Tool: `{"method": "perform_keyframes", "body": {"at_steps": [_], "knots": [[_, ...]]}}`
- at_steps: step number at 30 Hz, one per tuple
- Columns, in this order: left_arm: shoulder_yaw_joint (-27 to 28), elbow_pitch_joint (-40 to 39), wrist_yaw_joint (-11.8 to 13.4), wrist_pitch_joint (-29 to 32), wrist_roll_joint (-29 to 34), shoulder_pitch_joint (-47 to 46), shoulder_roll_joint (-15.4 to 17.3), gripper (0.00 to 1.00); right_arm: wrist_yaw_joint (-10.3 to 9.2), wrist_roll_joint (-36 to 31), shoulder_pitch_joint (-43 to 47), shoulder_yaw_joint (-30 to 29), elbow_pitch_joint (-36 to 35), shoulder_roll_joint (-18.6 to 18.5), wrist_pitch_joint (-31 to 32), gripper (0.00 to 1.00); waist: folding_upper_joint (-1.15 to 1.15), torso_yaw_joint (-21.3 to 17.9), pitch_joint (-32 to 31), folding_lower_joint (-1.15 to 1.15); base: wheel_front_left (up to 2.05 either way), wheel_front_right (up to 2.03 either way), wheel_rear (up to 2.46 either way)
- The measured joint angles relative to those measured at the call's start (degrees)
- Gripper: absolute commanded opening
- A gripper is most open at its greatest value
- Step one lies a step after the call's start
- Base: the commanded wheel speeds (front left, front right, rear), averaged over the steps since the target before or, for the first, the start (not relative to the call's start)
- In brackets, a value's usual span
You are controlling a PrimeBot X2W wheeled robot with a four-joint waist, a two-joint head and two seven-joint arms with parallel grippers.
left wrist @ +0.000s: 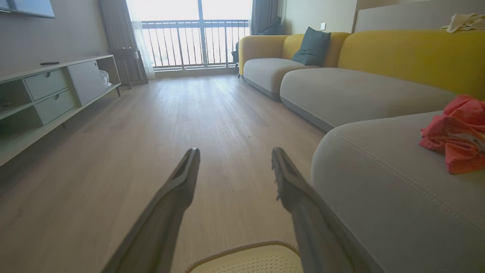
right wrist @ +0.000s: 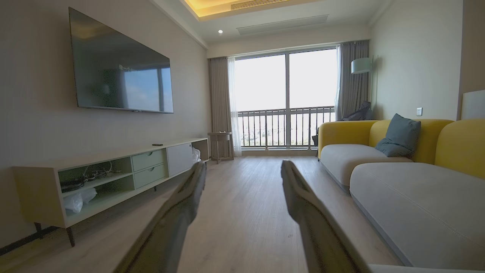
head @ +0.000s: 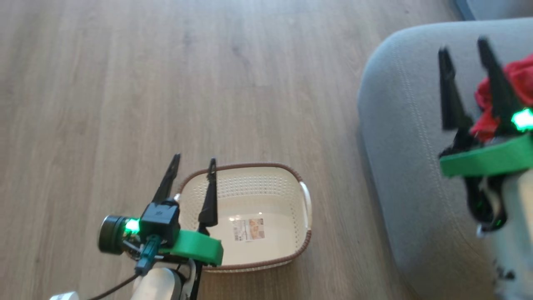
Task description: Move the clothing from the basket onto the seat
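Observation:
The cream basket [head: 291, 183] with a brown rim stands on the wood floor, and inside it I see just a label sticker [head: 248, 229]. Its rim [left wrist: 242, 250] also shows at the bottom of the left wrist view. My left gripper [head: 195, 159] hovers open over the basket's left end, with nothing between its fingers [left wrist: 235, 151]. The red clothing [head: 520, 79] lies crumpled on the grey seat [head: 399, 125], partly hidden behind my right gripper [head: 463, 45]. That gripper is open and empty above the seat [right wrist: 243, 165]. The clothing [left wrist: 458, 132] rests on the seat [left wrist: 379, 189].
Wood floor [head: 166, 83] stretches left of the seat. More grey sofa cushions [left wrist: 341, 91] with yellow backs and a teal pillow [left wrist: 312, 47] run toward a balcony window. A low TV cabinet [right wrist: 113, 174] lines the opposite wall under a wall-mounted screen.

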Motion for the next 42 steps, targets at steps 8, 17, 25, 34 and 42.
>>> {"method": "perform_keyframes", "body": {"at_steps": [8,17,25,34,42], "knots": [[3.2,-0.4,4.8,0.0,-0.5,3.1,-0.1,1.00,0.00,-3.9,10.2,-2.1,3.6,7.1,0.0,1.00,0.00,3.7,-1.8,0.00,0.00,0.00,0.00],[4.7,2.3,5.2,0.0,-2.5,5.4,-0.1,1.00,0.00,-6.8,17.4,-5.5,6.1,10.7,0.0,1.00,0.00,5.1,-3.0,0.00,0.00,0.00,0.00],[5.3,5.1,2.2,0.0,-4.1,8.9,-0.1,1.00,0.00,-10.8,21.6,-5.3,5.5,11.4,0.0,1.00,0.00,4.8,-3.7,0.00,0.00,0.00,0.00],[7.1,4.7,-0.1,0.0,-4.7,9.0,-0.1,1.00,0.00,-12.3,22.1,-5.0,5.9,12.0,0.0,1.00,-0.01,4.4,-3.5,0.00,0.00,0.00,0.00],[7.5,3.1,-1.3,0.0,-5.0,9.0,-0.1,1.00,0.00,-13.3,22.1,-5.0,6.5,12.0,0.0,1.00,-0.01,4.5,-3.4,0.00,0.00,0.00,0.00]]}}
